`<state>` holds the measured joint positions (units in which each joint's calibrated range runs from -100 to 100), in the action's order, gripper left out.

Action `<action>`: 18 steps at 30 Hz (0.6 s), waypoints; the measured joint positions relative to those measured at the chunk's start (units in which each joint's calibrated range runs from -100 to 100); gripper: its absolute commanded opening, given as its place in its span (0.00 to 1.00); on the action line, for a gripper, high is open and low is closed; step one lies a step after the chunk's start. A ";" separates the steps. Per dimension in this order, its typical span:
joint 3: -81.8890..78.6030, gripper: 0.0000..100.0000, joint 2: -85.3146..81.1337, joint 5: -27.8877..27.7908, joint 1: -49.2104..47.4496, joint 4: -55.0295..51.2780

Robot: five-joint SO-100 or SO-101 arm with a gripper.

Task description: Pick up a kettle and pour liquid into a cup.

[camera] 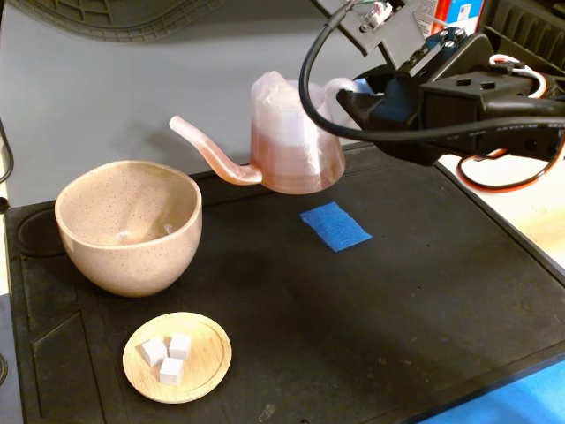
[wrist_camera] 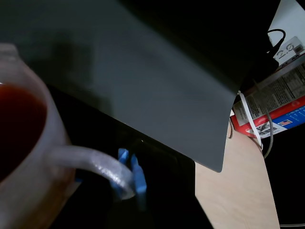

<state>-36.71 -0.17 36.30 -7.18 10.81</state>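
Observation:
The pale-pink ridged kettle (camera: 287, 141) hangs in the air above the black mat, upright, its gooseneck spout (camera: 207, 150) pointing left toward the cup. My gripper (camera: 353, 97) is shut on the kettle's loop handle at its right side. The speckled beige-pink cup (camera: 130, 225) stands on the mat at the left, apart from the spout tip. In the wrist view the kettle (wrist_camera: 28, 157) fills the lower left, with reddish-brown liquid (wrist_camera: 19, 124) inside and the handle (wrist_camera: 95, 164) between blue-padded fingers (wrist_camera: 138, 176).
A small wooden dish (camera: 177, 356) with three white cubes sits in front of the cup. A blue tape patch (camera: 335, 225) lies on the black mat (camera: 397, 309) below the kettle. A grey board (wrist_camera: 143, 81) is at the back, boxes and cables are at the right.

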 measured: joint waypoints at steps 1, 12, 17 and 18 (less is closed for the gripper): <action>0.19 0.01 0.00 -0.05 0.00 0.00; 9.44 0.01 5.57 -3.51 0.00 0.00; 9.44 0.01 5.57 -12.89 0.00 -0.26; 9.44 0.01 5.57 -12.99 0.00 -0.35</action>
<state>-27.26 5.39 23.31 -7.18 10.46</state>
